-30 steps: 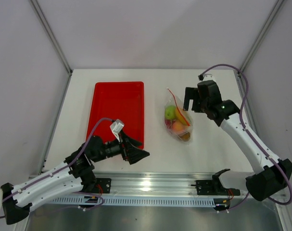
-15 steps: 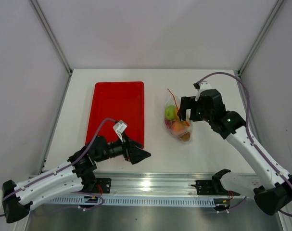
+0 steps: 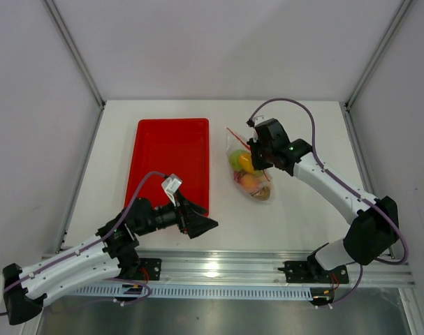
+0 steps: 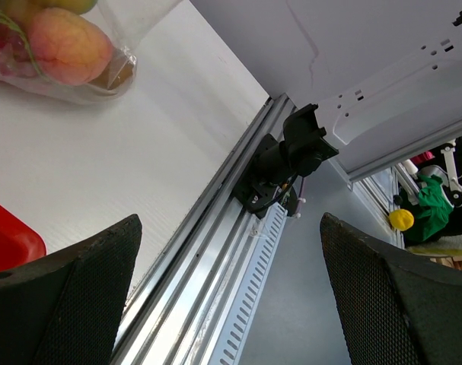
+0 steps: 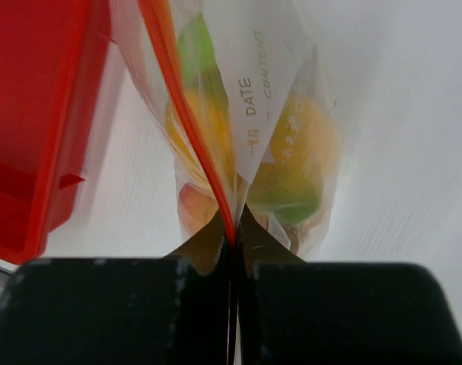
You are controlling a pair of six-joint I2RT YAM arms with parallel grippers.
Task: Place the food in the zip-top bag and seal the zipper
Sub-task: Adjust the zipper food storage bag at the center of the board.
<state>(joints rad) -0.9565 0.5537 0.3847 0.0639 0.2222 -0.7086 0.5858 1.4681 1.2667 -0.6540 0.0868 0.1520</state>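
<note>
Zip-top bag (image 3: 248,174): clear crinkly plastic, white label panel printed "DATE", on white table (image 3: 302,216) just right of red tray (image 3: 168,157), not touching it.
Zipper (image 5: 186,122): thin orange-red strip along bag mouth, running diagonally, middle part pinched flat between closed fingers of right gripper (image 5: 232,251). Sealed or not: cannot tell.
Food (image 3: 245,171): all inside bag, bunched together. Green apple (image 3: 237,158) at far end, yellow-green mango (image 5: 291,171) mid, pink peach (image 4: 67,46) and brown kiwi (image 3: 262,195) at near end.

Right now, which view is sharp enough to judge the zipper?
Right wrist: zipper fairly clear where the right hand pinches it, red tray blurred. Top external: even light, zipper too small. Left wrist: only the bottom of the zip-top bag, slightly soft.
</note>
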